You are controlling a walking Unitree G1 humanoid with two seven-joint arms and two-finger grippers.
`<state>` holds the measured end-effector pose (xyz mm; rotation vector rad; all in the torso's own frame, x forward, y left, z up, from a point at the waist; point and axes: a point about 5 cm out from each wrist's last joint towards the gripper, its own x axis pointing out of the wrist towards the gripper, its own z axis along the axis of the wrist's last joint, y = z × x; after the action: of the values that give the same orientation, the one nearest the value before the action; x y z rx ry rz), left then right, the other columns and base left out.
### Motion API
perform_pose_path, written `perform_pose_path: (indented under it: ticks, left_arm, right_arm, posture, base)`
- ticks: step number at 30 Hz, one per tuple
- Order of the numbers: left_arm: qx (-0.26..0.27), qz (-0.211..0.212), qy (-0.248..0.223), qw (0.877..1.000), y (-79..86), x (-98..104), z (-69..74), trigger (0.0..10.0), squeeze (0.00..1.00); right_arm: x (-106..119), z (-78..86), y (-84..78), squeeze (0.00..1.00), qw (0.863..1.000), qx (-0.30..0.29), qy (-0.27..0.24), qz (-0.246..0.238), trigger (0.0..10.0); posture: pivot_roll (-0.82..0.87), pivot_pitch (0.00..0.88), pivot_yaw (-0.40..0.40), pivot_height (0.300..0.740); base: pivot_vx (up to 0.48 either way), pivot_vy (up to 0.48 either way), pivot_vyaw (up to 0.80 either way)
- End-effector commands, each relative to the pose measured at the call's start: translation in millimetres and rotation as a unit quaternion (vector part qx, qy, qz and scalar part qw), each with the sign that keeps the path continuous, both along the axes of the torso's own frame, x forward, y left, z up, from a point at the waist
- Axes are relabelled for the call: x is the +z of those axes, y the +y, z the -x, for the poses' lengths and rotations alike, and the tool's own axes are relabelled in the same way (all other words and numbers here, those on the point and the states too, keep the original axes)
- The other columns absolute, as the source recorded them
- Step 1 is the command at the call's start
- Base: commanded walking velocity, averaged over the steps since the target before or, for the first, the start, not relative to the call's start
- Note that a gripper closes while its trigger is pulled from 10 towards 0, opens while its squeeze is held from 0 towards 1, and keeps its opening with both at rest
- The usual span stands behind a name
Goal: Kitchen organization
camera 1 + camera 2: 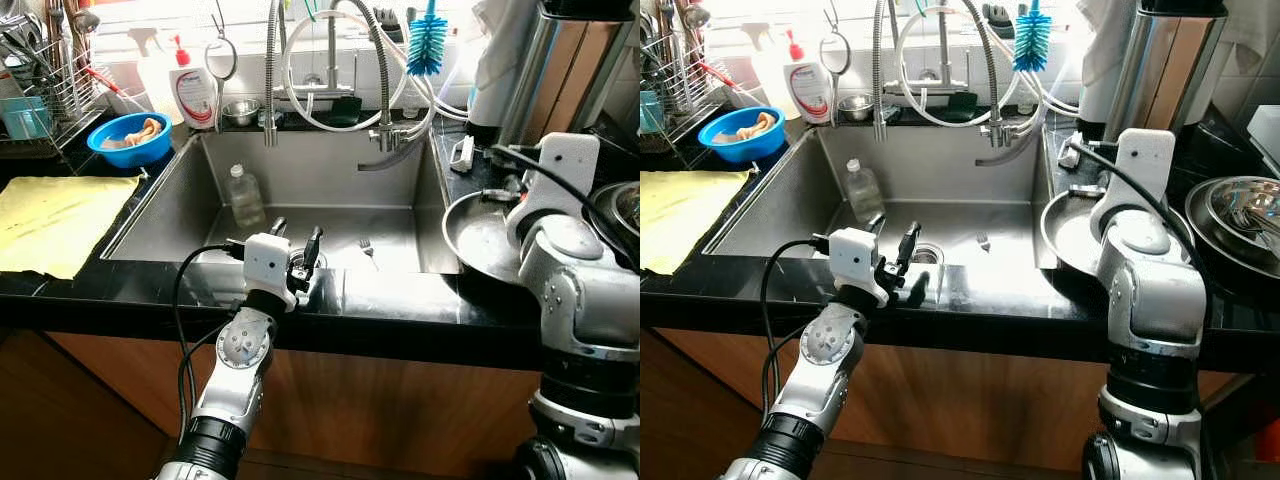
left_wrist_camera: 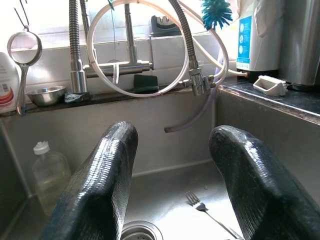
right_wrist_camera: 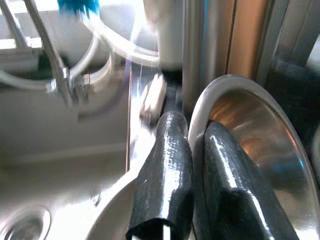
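Stainless sink [image 1: 180, 205] set in a black counter [image 1: 90, 290], with a yellow cloth [image 1: 55, 220] on the counter to its left. Steel bowl [image 1: 470, 240] on the counter at the sink's right edge; the right gripper [image 3: 192, 165] pinches the rim of another bowl above it, one finger inside, one outside. Left gripper [image 1: 295, 245] hovers at the sink's near edge, fingers spread wide and holding nothing. Plastic bottle [image 1: 243, 195] stands at the far left of the basin; a fork [image 1: 367, 247] lies near its centre.

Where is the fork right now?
The fork lies on the sink floor, right of the drain and ahead of the open left gripper, across the basin from the plastic bottle.
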<state>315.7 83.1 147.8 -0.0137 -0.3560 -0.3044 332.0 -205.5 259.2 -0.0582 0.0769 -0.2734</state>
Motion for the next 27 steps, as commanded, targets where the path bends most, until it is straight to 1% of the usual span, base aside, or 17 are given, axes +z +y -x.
perform_pose_path:
  ticks: [1, 4, 5, 6, 8, 9, 10, 11, 13, 14, 15, 17, 19, 21, 22, 26, 27]
  left_arm:
    - [0.011, 0.009, 0.01, 1.0, 5.6, -2, -1.8, 10.0, 0.0]
    - [0.013, 0.011, 0.009, 1.0, 6.5, -1, -2.0, 10.0, 0.0]
    - [0.016, 0.013, 0.009, 1.0, 7.4, -1, -1.9, 10.0, 0.0]
    - [0.019, 0.015, 0.009, 1.0, 8.6, -1, -2.0, 10.0, 0.0]
    - [0.022, 0.015, 0.008, 1.0, 9.2, -1, -2.1, 10.0, 0.0]
    - [0.023, 0.015, 0.008, 1.0, 9.1, -1, -2.2, 10.0, 0.0]
    - [0.025, 0.015, 0.006, 1.0, 9.6, -1, -2.4, 10.0, 0.0]
    - [0.026, 0.016, 0.005, 1.0, 9.8, 0, -2.5, 10.0, 0.0]
    - [0.028, 0.016, 0.003, 0.999, 10.2, 1, -2.7, 10.0, 0.0]
    - [0.03, 0.017, 0.002, 0.999, 10.9, 1, -2.8, 10.0, 0.0]
    - [0.035, 0.018, 0.0, 0.999, 12.3, 1, -2.8, 10.0, 0.0]
    - [0.038, 0.019, 0.0, 0.999, 13.3, 1, -2.8, 10.0, 0.0]
    - [0.04, 0.019, -0.001, 0.999, 13.6, 1, -2.8, 10.0, 0.0]
    - [0.043, 0.019, -0.002, 0.999, 14.3, 2, -2.9, 10.0, 0.0]
    - [0.045, 0.018, -0.004, 0.999, 15.3, 2, -3.2, 10.0, 0.0]
    - [0.048, 0.018, -0.006, 0.999, 16.9, 3, -3.8, 10.0, 0.0]
    - [0.051, 0.018, -0.007, 0.999, 17.6, 3, -4.2, 10.0, 0.0]
  right_arm:
    - [27, 3.7, 4.6, 0.0, 0.997, -0.001, -0.069, 0.035, 10.0]
    - [33, 4.8, 7.6, 0.0, 0.996, 0.001, -0.086, 0.025, 10.0]
    - [35, 3.5, 12.0, 0.0, 0.995, 0.021, -0.099, 0.017, 10.0]
    - [34, -0.2, 23.9, 0.0, 0.992, 0.069, -0.109, 0.017, 10.0]
    - [32, -3.0, 34.4, 0.0, 0.988, 0.109, -0.11, 0.019, 10.0]
    - [27, -5.1, 47.1, 0.0, 0.981, 0.156, -0.11, 0.024, 10.0]
    - [22, -6.5, 63.6, 0.0, 0.97, 0.218, -0.11, 0.011, 10.0]
    - [20, -6.6, 69.7, 0.0, 0.964, 0.241, -0.109, 0.005, 10.0]
    - [17, -6.0, 81.8, 0.0, 0.951, 0.287, -0.111, 0.022, 10.0]
    - [14, -4.9, 89.6, 0.0, 0.942, 0.317, -0.109, 0.036, 10.0]
    - [8, -3.0, 101.4, 0.0, 0.925, 0.363, -0.104, 0.043, 10.0]
    - [3, -2.9, 107.6, 0.0, 0.915, 0.388, -0.1, 0.037, 10.0]
    - [0, -3.6, 109.4, 0.0, 0.913, 0.395, -0.099, 0.039, 10.0]
    - [-13, -7.4, 113.7, 0.0, 0.903, 0.42, -0.086, 0.022, 10.0]
    - [-26, -10.5, 115.9, 0.0, 0.898, 0.435, -0.069, 0.007, 10.0]
    - [-38, -15.1, 115.6, 0.0, 0.896, 0.441, -0.052, -0.006, 10.0]
    - [-52, -23.0, 112.7, 0.0, 0.903, 0.428, -0.033, -0.013, 10.0]
  posture:
    - [-0.21, 0.0, 0.077, 0.74]
    - [-0.2, 0.0, 0.077, 0.74]
    - [-0.2, 0.0, 0.077, 0.74]
    - [-0.21, 0.0, 0.077, 0.74]
    - [-0.21, 0.0, 0.077, 0.74]
    - [-0.2, 0.0, 0.075, 0.74]
    - [-0.2, 0.0, 0.072, 0.74]
    - [-0.19, 0.0, 0.071, 0.74]
    - [-0.19, 0.0, 0.066, 0.74]
    - [-0.18, 0.0, 0.063, 0.74]
    - [-0.18, 0.0, 0.058, 0.74]
    - [-0.17, 0.0, 0.054, 0.74]
    - [-0.17, 0.0, 0.054, 0.74]
    - [-0.16, 0.0, 0.045, 0.74]
    - [-0.16, 0.0, 0.041, 0.74]
    - [-0.15, 0.0, 0.038, 0.74]
    - [-0.15, 0.0, 0.034, 0.74]
  base:
    - [0.0, 0.0, 0.0]
    - [0.0, 0.0, 0.0]
    - [0.0, 0.0, 0.0]
    - [0.0, 0.0, 0.0]
    - [0.0, 0.0, 0.0]
    - [0.0, 0.0, 0.0]
    - [0.0, 0.0, 0.0]
    - [0.0, 0.0, 0.0]
    - [0.0, 0.0, 0.0]
    - [0.0, 0.0, 0.0]
    - [0.0, 0.0, 0.0]
    - [0.0, 0.0, 0.0]
    - [0.0, 0.0, 0.0]
    - [0.0, 0.0, 0.0]
    - [0.0, 0.0, 0.0]
    - [0.0, 0.0, 0.0]
    - [0.0, 0.0, 0.0]
